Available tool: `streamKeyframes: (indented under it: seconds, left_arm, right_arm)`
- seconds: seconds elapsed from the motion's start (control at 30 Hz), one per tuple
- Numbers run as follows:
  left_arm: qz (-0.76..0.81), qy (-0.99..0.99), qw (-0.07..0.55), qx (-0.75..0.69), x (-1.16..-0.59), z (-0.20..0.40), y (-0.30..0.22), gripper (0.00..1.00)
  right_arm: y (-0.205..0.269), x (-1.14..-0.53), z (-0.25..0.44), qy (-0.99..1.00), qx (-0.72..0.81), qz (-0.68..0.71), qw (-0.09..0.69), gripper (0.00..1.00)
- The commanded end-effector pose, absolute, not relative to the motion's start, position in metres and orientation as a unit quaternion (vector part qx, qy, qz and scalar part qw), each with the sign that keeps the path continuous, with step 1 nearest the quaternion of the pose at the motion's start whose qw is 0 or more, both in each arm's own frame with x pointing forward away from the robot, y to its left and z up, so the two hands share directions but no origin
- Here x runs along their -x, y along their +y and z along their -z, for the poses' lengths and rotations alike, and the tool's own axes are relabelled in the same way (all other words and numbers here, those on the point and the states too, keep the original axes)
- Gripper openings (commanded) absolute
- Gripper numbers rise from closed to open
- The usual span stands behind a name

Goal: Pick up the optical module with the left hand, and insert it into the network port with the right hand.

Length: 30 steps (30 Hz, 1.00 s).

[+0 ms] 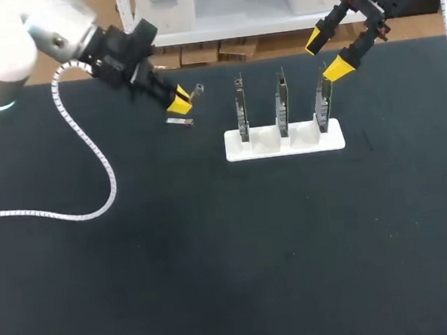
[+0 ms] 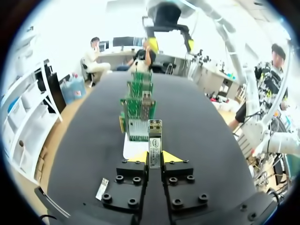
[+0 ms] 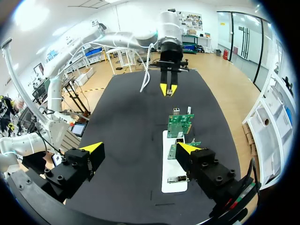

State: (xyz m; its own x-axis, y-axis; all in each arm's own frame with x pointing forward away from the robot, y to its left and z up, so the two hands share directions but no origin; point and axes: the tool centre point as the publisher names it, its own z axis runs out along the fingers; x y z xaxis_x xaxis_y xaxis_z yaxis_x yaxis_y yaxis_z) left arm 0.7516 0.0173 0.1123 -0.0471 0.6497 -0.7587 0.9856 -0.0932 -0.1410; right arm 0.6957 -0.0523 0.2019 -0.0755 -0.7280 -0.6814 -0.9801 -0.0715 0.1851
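Our left gripper is clamped on the module. The module stands up between the two yellow tips, lifted off the black table, with its free end toward the cards. A white label runs along the module's face, carrying a small blue mark and fine dark print. The three green cards stand upright in a row in a white holder, apart from the left gripper. A small silvery part lies flat on the table just beside that gripper. Our right gripper hangs with its fingers spread wide and holds nothing. It is above the end card on our right arm's side, with one tip near that card's top edge.
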Motion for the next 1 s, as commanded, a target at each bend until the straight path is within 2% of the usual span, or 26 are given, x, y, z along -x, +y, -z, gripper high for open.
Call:
streamKeyframes:
  seconds: [0.03,0.37,1.0]
  left_arm:
    - [0.372,0.623,0.294,-0.622,-0.741,-0.125,0.022,0.0]
    - [0.366,0.624,0.355,-0.592,-0.741,-0.157,0.018,0.0]
    - [0.462,0.608,0.421,-0.49,-0.739,-0.157,0.004,0.0]
  right_arm:
    - [-0.052,-0.697,-0.202,0.654,0.653,-0.332,0.19,1.0]
    - [-0.052,-0.697,-0.202,0.654,0.653,-0.332,0.19,1.0]
    - [-0.052,-0.697,-0.202,0.654,0.653,-0.332,0.19,1.0]
